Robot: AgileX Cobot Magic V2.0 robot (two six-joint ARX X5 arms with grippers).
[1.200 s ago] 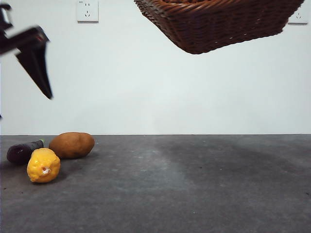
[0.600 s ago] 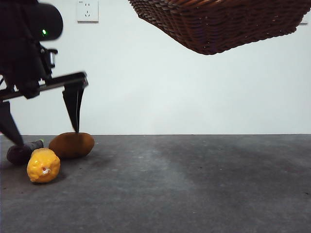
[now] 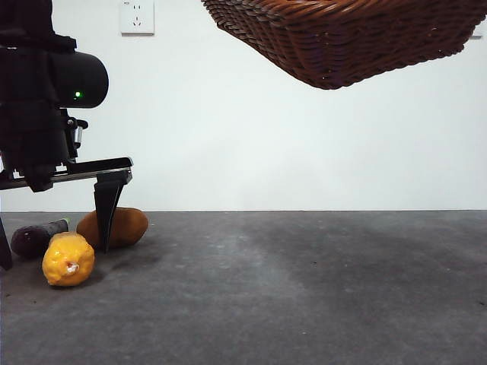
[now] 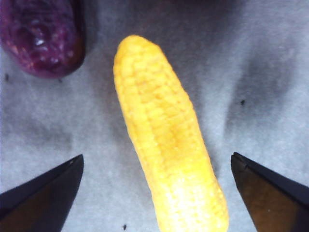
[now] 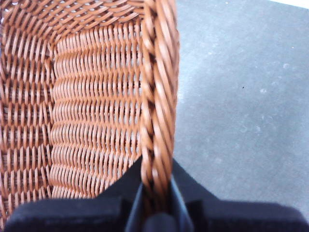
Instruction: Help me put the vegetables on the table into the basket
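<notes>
Basket [image 3: 342, 38] runs off the top edge in front view, rim unseen. 1 black jaw covers part of the potato [image 3: 125, 226]. Eggplant [image 4: 41, 36] is cropped in left wrist view.

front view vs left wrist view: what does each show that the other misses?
Front only: the potato behind the corn, the basket held tilted high above the table, and the wall outlet.
Left wrist only: the corn as a full cob with kernel rows, lying between the open jaws of the left tool, untouched.
Both: the corn, the eggplant beside it, the left tool low over them, and the grey table.
</notes>
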